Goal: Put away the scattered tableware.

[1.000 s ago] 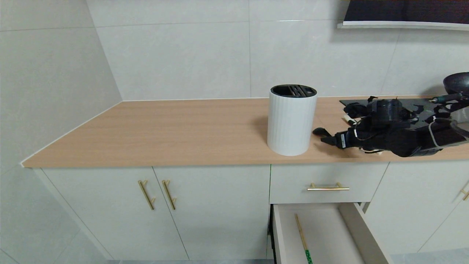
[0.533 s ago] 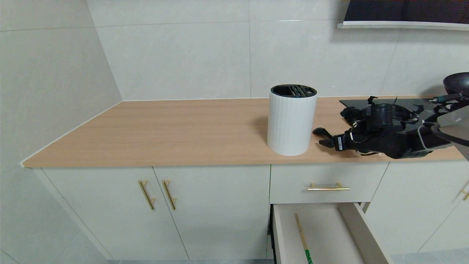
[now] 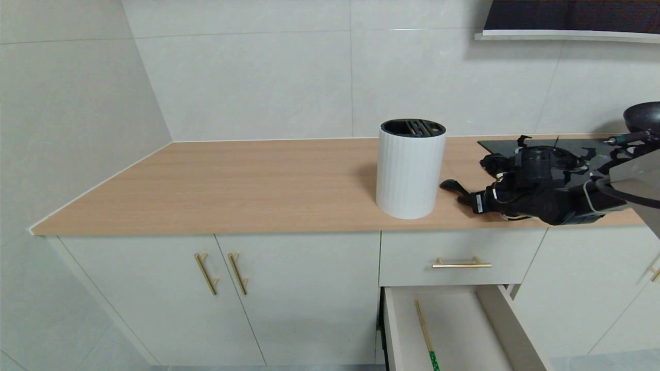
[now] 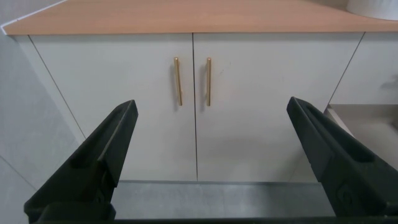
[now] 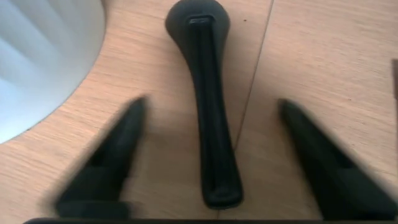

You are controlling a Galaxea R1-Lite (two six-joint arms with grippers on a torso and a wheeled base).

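Right wrist view: right gripper (image 5: 211, 106) spread wide astride the black handle (image 5: 207, 87) beside the white holder (image 5: 37, 56)

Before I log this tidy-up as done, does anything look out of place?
Yes: a black utensil handle lies loose on the counter beside the white holder, between the open jaws of the right gripper, and a drawer below stands open.

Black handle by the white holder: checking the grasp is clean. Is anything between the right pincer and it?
Nothing visible does. The open right pincer straddles the black handle on the counter; the white holder stands beside it, not between.
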